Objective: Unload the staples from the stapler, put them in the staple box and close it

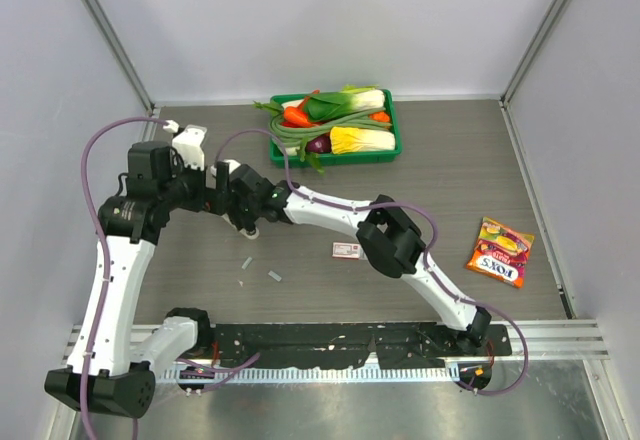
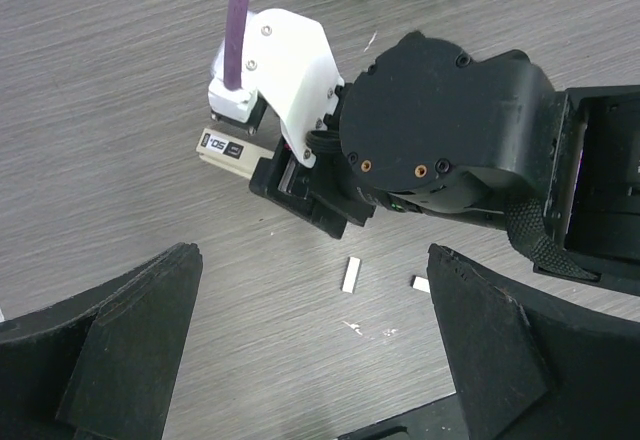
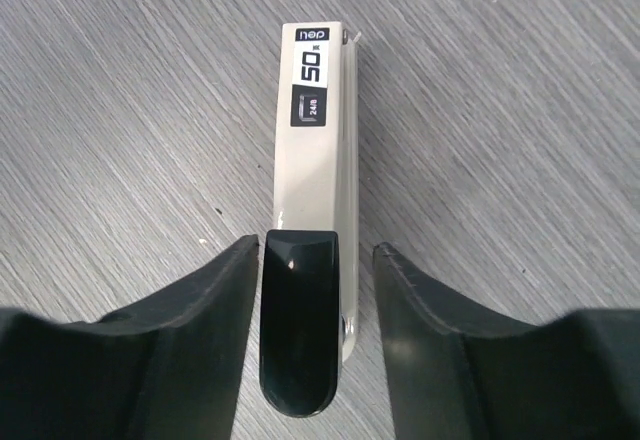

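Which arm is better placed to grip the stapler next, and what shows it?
Right, probably. The right end effector straddles the stapler, a finger on each side, jaws parted. The left end effector hangs wide open above the table, off the stapler, with loose staples below it.

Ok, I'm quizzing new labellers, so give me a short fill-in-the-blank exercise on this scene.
1. The jaws of the right gripper straddle the ___.
2. The vegetables sit in a ___ tray.
3. Loose staples lie on the ___.
4. The jaws of the left gripper hold ___.
Missing words: stapler; green; table; nothing.
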`<state>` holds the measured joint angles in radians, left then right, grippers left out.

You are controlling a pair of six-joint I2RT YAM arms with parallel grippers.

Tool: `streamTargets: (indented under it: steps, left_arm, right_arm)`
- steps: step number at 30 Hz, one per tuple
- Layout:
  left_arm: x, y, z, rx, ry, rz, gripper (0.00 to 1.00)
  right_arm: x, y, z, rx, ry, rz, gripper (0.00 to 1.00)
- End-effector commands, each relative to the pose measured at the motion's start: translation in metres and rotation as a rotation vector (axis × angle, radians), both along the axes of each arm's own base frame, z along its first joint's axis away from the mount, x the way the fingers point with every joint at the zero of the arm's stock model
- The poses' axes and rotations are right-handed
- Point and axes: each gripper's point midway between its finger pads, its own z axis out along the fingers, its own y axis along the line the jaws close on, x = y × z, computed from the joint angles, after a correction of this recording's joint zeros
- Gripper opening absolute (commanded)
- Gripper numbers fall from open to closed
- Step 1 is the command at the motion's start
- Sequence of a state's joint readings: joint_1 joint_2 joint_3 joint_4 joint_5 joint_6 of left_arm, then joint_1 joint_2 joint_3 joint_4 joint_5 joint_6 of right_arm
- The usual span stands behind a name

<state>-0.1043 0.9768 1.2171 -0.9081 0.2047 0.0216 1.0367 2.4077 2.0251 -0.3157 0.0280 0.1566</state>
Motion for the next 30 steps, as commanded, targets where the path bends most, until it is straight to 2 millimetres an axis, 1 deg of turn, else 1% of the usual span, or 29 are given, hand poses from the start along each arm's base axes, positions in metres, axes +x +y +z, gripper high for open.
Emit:
streamTargets:
  steps: [1,2,3,4,5,6,7,8,9,10,11,12,13,14,15,16,17,18,19,21,24,28,30]
  left_arm:
    - [0.004,-0.003,0.015,-0.031,-0.041,-0.002,1.00]
    - [0.005,-0.003,0.015,-0.030,-0.043,-0.001,1.00]
    - [0.005,-0.003,0.016,-0.029,-0.045,-0.001,1.00]
    - [0.005,-0.004,0.016,-0.032,-0.044,-0.003,1.00]
    - [0.006,-0.004,0.016,-0.033,-0.043,-0.004,1.00]
    - [0.006,-0.004,0.018,-0.034,-0.046,-0.006,1.00]
    - [0.006,-0.004,0.017,-0.033,-0.044,-0.004,1.00]
    - [0.006,-0.004,0.018,-0.034,-0.046,-0.006,1.00]
    - [0.005,-0.005,0.018,-0.036,-0.044,-0.008,1.00]
    - [0.005,-0.005,0.017,-0.036,-0.041,-0.011,1.00]
    - [0.005,-0.006,0.016,-0.038,-0.041,-0.012,1.00]
    - [0.004,-0.007,0.014,-0.041,-0.034,-0.016,1.00]
    - [0.004,-0.007,0.012,-0.042,-0.031,-0.018,1.00]
    - [0.004,-0.008,0.010,-0.044,-0.025,-0.021,1.00]
    - [0.005,-0.009,0.009,-0.049,-0.022,-0.027,1.00]
    - [0.004,-0.010,0.007,-0.053,-0.014,-0.033,1.00]
    - [0.003,-0.011,0.005,-0.056,-0.008,-0.038,1.00]
    - [0.004,-0.012,0.005,-0.058,-0.008,-0.042,1.00]
    - [0.004,-0.013,0.004,-0.063,-0.004,-0.047,1.00]
    - [0.004,-0.014,0.003,-0.066,0.000,-0.051,1.00]
    - [0.002,-0.015,0.000,-0.066,0.008,-0.059,1.00]
    - [-0.001,-0.014,-0.002,-0.050,0.007,-0.072,1.00]
    - [-0.003,-0.016,-0.005,-0.054,0.015,-0.088,1.00]
  right_arm:
    - [0.007,0.009,0.039,0.050,-0.039,0.022,0.62]
    - [0.008,0.007,0.047,0.050,-0.050,0.020,0.63]
    - [0.012,0.003,0.063,0.063,-0.069,0.013,0.64]
    - [0.015,-0.001,0.073,0.072,-0.078,0.007,0.68]
    - [0.018,-0.006,0.081,0.074,-0.089,0.007,0.68]
    - [0.019,-0.015,0.097,0.081,-0.102,0.007,0.69]
    - [0.027,-0.026,0.102,0.073,-0.113,-0.010,0.69]
    - [0.029,-0.035,0.103,0.055,-0.129,0.001,0.69]
    - [0.027,-0.051,0.092,0.015,-0.118,0.006,0.69]
    - [0.035,-0.068,0.108,0.013,-0.143,-0.009,0.69]
    - [0.036,-0.083,0.108,-0.011,-0.138,-0.022,0.69]
    - [0.035,-0.101,0.095,-0.079,-0.147,0.007,0.69]
    - [0.033,-0.114,0.106,-0.088,-0.160,0.012,0.69]
    - [0.036,-0.132,0.102,-0.135,-0.159,0.000,0.69]
    - [0.033,-0.148,0.088,-0.201,-0.166,0.032,0.69]
    - [0.029,-0.160,0.093,-0.228,-0.179,0.039,0.69]
    - [0.030,-0.174,0.083,-0.289,-0.186,0.030,0.69]
    - [0.029,-0.180,0.080,-0.322,-0.195,0.053,0.69]
    - [0.026,-0.188,0.073,-0.361,-0.178,0.062,0.69]
    - [0.028,-0.196,0.063,-0.408,-0.168,0.060,0.69]
    - [0.029,-0.200,0.051,-0.442,-0.157,0.069,0.69]
    - [0.030,-0.193,0.045,-0.415,-0.143,0.087,0.68]
    - [0.028,-0.188,0.041,-0.376,-0.108,0.109,0.67]
